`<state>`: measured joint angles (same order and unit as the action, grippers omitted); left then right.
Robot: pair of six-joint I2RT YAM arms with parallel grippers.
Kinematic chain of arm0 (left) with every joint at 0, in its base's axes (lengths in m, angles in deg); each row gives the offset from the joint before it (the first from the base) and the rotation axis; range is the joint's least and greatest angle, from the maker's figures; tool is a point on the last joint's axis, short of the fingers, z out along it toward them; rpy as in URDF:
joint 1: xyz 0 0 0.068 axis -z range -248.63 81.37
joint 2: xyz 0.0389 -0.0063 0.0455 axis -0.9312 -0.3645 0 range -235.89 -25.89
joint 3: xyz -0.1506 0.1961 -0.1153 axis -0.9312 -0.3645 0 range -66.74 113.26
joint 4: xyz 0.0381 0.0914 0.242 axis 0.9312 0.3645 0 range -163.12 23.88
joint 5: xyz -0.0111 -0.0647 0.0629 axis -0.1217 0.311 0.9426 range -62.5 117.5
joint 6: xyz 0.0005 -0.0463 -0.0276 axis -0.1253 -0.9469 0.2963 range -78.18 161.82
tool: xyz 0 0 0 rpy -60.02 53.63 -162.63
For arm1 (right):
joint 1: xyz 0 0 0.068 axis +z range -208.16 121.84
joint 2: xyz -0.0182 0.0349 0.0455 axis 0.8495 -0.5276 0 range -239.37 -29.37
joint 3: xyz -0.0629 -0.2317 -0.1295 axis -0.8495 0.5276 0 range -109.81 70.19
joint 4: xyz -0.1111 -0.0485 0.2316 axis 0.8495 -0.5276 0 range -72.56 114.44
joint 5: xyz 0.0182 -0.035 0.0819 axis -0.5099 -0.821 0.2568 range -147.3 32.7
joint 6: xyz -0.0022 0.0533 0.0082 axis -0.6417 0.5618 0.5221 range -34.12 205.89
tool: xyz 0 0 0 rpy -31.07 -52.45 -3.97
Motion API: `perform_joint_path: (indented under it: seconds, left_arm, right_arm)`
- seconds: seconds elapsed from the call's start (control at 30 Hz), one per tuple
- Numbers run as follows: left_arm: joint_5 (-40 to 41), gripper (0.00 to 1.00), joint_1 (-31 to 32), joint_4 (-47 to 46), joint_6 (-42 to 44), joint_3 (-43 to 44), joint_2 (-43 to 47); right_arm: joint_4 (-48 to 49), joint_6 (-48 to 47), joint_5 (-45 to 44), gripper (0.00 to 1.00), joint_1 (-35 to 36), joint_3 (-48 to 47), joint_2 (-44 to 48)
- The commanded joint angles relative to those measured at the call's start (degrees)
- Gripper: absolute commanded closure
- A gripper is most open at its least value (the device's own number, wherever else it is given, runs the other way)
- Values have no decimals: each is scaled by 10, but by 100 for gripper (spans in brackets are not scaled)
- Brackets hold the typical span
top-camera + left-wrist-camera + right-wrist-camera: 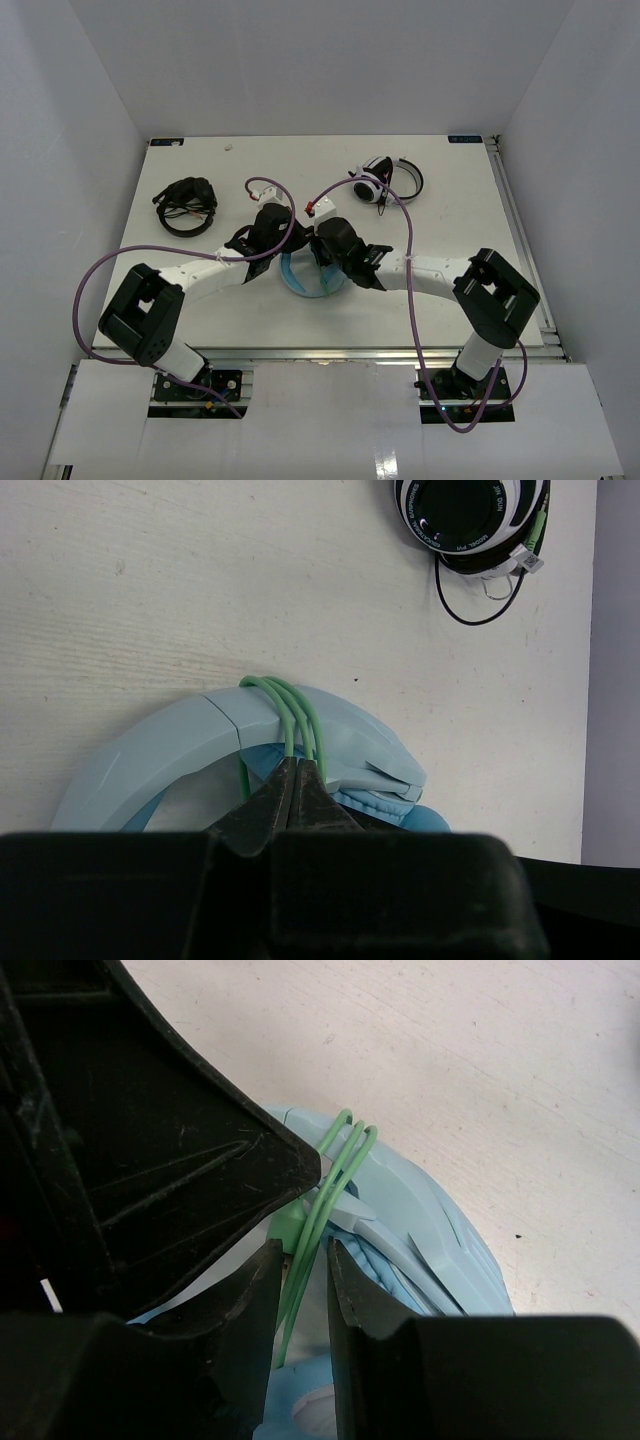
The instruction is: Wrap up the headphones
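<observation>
Desk (pixel 450 200), centre near: the light blue headphones (pixel 297 285) lie flat under both wrists, with the black headphones (pixel 186 205) far left and the white-and-black headphones (pixel 470 520) far right, both well apart. We count 3 turns of the green cable (pixel 290 715) over the headband (pixel 160 745). The strands cross it at right angles to its long arc. The left gripper (pixel 297 785) is closed and its tips touch the turns on the near side of the band. We cannot tell whether a strand is actually pinched. The right gripper (pixel 305 1260) has its jaws a little apart and straddles the same strands below the band. The cable runs lengthwise through the gap, brushing one finger and not visibly clamped. Both arms sit right at the work. We judge the left is anchoring while the right is placed to carry the slack. The next turn likely depends on the cable staying in line with the right jaw gap and square to the band.
</observation>
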<state>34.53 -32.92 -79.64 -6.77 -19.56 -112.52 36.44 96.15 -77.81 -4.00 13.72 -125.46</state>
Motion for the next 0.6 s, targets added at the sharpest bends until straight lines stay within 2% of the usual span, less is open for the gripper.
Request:
perform_joint_path:
  seconds: [0.0, 0.1, 0.37, 0.57]
  left_arm:
    - [-16, 100, 6, 15, -10, 3, 16]
    - [-23, 100, 6, 13, -18, 5, 11]
    - [-31, 100, 6, 9, -26, 10, 10]
    - [-24, 100, 6, 13, -28, 10, 17]
  right_arm:
    - [43, 2, -23, 69, 3, -4, 10]
    - [48, 5, -21, 68, 5, -2, 12]
    - [64, 2, -27, 57, 9, 14, 22]
    - [68, 2, -26, 56, 11, 17, 24]
